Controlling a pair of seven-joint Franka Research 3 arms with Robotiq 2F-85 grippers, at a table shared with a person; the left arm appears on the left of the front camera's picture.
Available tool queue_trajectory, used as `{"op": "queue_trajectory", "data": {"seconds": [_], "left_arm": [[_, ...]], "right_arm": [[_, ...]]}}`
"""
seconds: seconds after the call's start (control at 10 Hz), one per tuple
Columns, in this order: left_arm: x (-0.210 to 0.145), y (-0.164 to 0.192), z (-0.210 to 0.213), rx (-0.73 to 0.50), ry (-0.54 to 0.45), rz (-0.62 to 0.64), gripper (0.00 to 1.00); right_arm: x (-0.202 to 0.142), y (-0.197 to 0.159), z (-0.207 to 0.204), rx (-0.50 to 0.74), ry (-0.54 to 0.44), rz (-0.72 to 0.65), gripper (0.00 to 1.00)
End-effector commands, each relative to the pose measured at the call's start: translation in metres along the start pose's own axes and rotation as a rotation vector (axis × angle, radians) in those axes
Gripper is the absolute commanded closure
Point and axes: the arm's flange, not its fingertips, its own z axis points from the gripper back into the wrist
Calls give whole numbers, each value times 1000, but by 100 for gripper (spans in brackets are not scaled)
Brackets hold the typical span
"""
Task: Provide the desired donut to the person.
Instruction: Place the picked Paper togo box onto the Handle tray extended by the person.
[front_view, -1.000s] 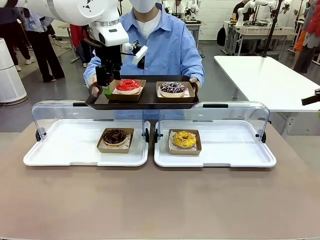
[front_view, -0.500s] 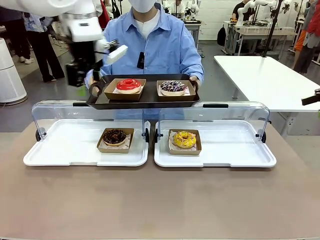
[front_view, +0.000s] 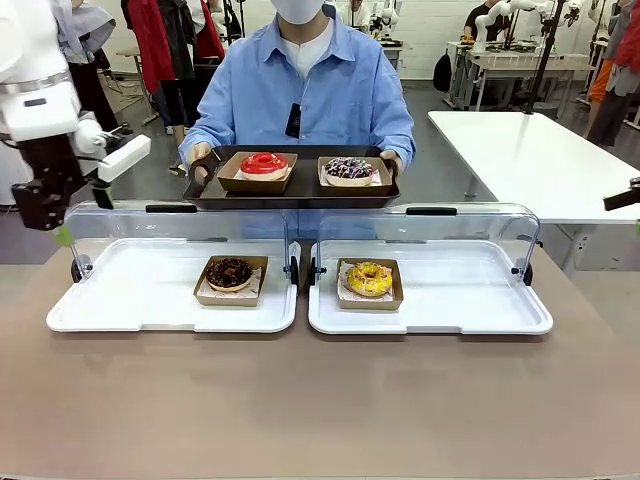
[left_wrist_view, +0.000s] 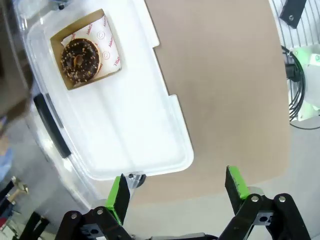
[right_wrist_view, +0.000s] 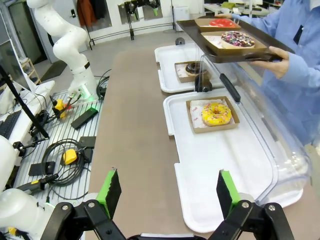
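A: Where's the red donut (front_view: 263, 164)?
B: On the dark tray (front_view: 292, 194) the person (front_view: 305, 85) holds, well apart from the left gripper (front_view: 45, 220).
A: Grippers?
B: Left gripper and right gripper (right_wrist_view: 170, 192) both wide open, holding nothing.

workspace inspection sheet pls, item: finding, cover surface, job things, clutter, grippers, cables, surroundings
surface: brown table carrying two white trays with clear lids.
job's things: chocolate donut and yellow donut in card boats; red donut and purple-sprinkled donut on the person's black tray.
clutter: nothing seen.
grippers: left gripper open, empty; right gripper open, empty.
cables: black cables on the floor rack.
surroundings: white side table.
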Motion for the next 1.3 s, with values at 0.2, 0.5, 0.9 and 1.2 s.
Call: {"op": "queue_trajectory", "data": {"seconds": [0.2,0.5,0.9,1.2], "left_arm": [[-9,-3,-3,-2,-7,17,0],[-9,-3,-3,-2,-7,17,0],[-9,-2,-3,-14,-4,20,0],[-85,9,11,-22,-755,-26,0]], "right_arm": [[1,1,0,4,-7,4,0],[1,1,0,4,-7,4,0],[1,1,0,4,-7,4,0],[1,1,0,4,-7,4,0]]}}
